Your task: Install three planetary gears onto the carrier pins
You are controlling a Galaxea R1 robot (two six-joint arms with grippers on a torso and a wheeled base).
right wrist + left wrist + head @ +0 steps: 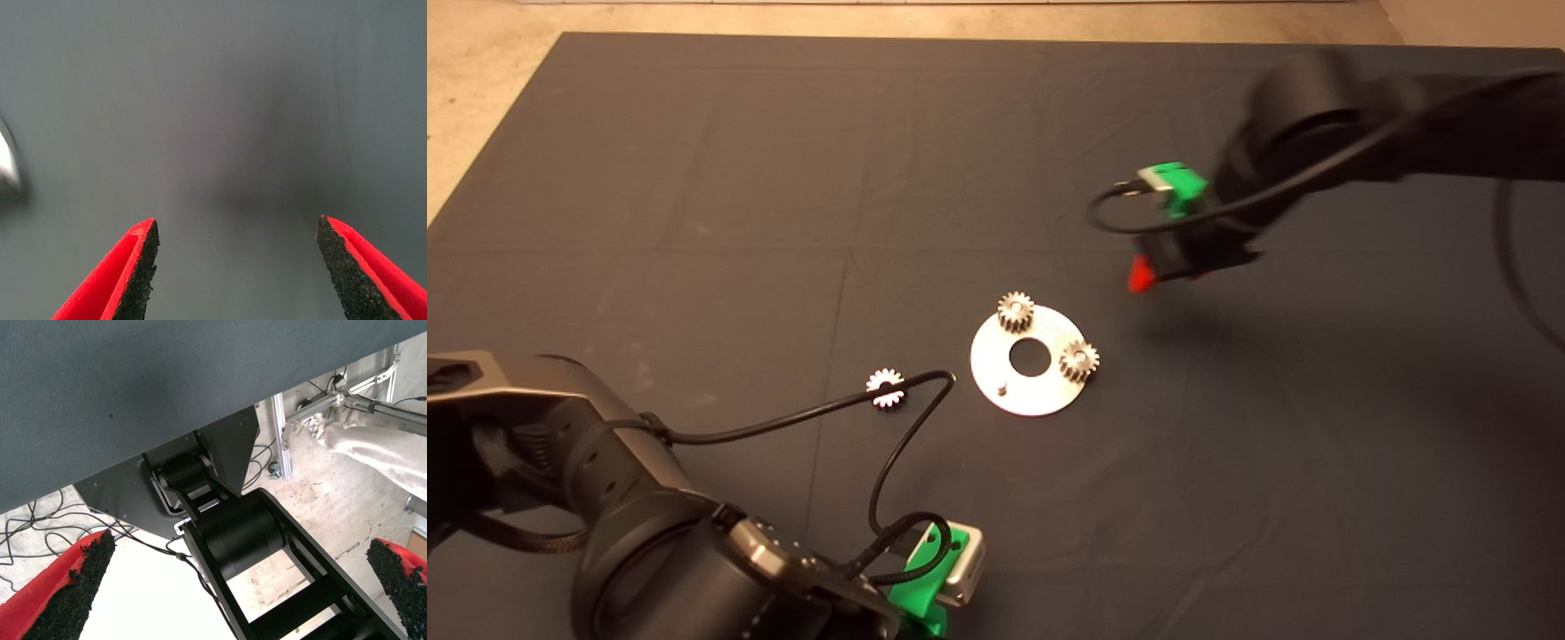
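Note:
A shiny round disc [996, 356] with a large centre hole lies mid-mat. Two planetary gears sit on its carrier pins, one at the far side [1016, 311] and one at the right [1079, 360]. The third pin [1002, 388] stands bare at the near left. The third gear [887, 388] lies flat on the mat left of the disc, with a black cable across it. My right gripper [1149, 274] hovers above the mat to the right of and beyond the disc, open and empty [237, 267]. My left gripper [934, 582] is parked at the lower edge, open [240, 587].
The left arm's black cable [889, 462] loops over the mat between the loose gear and the disc. The dark mat [783, 178] ends at bare floor at the far and left sides. The left wrist view shows the mat's edge [167, 447] and the robot's base.

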